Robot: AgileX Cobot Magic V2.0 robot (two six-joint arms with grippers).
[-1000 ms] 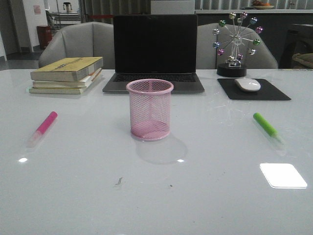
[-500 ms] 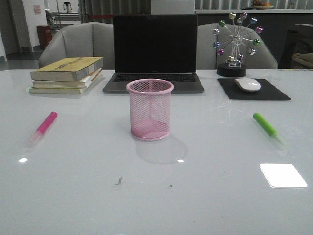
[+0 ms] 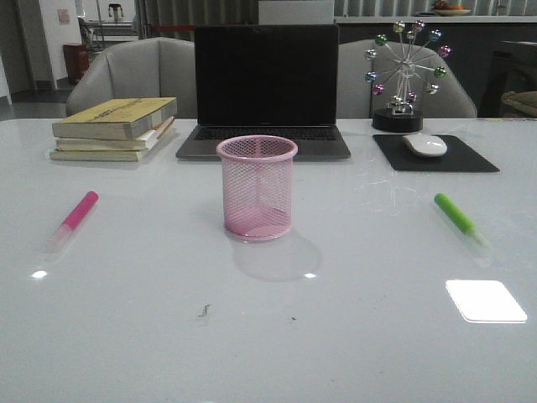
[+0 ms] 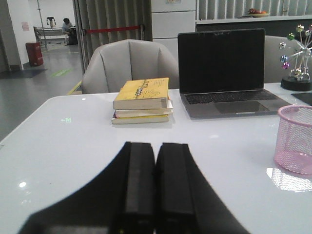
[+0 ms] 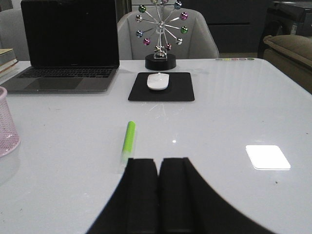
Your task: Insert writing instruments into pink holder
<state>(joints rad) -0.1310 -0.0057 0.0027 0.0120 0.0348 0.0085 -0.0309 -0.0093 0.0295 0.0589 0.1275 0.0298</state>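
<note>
Here, yellow book (image 3: 117,117) cover print unreadable, laptop (image 3: 265,88) unbranded, pink holder (image 3: 258,188) plain.

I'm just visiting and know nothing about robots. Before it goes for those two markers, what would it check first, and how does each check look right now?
1. Pink holder upright with its mouth clear: ok.
2. Holder empty, so there is room: ok, nothing shows through the mesh.
3. Green marker lying free on the table, nothing touching it: ok.
4. Pink marker lying free on the other side: ok.
5. Left gripper ready to grasp: not ok, fingers closed together and must open.
6. Right gripper ready to grasp: not ok, also closed; the green marker lies just ahead of it.
</note>
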